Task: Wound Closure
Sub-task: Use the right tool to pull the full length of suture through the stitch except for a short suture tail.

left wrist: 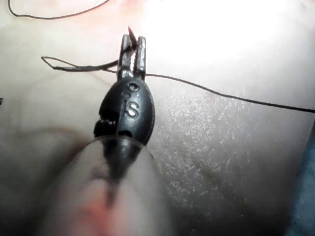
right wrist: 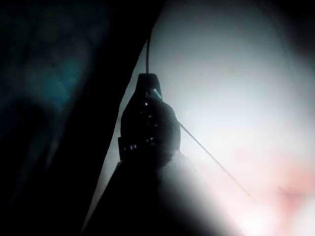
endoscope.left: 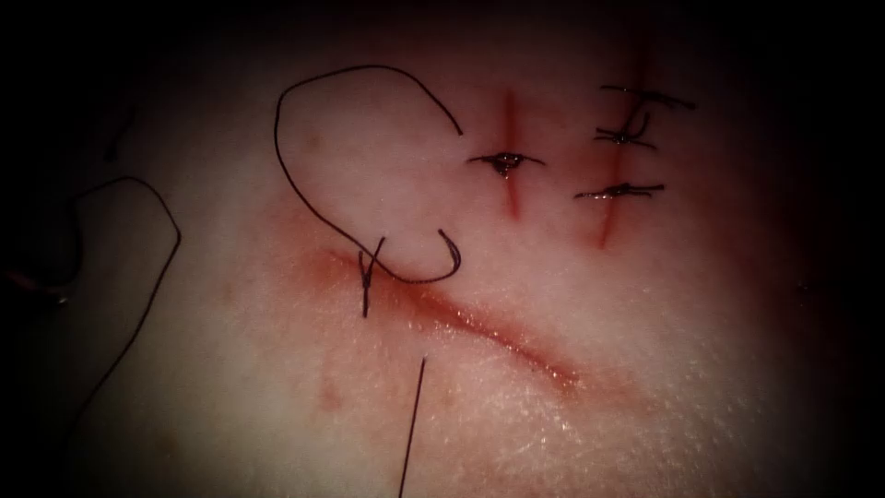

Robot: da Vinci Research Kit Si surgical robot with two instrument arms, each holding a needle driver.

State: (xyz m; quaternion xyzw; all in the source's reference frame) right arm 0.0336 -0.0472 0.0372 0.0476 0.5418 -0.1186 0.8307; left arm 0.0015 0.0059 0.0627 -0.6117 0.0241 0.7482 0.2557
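The curved needle [endoscope.left: 426, 273] is in my left tool's jaws, its point turned up. Black thread [endoscope.left: 288, 171] loops over the tissue above the long cut. A short doubled piece [endoscope.left: 367, 281] stands at the cut's left end, and another strand [endoscope.left: 411, 429] runs down below the cut. In the left wrist view my left tool [left wrist: 133, 49] has its jaws slightly apart. A thread [left wrist: 221, 94] crosses just behind them, and the needle shows between them. My right tool [right wrist: 147, 86] is a dark outline with a thread [right wrist: 211, 158] beside it.
Two short cuts sit above and right of the long one. The nearer [endoscope.left: 507, 161] carries one tied stitch and the farther [endoscope.left: 619, 138] carries three, all with cut ends. A loose loop of thread [endoscope.left: 157, 207] lies at the far left. Red fluid stains the long cut's left end.
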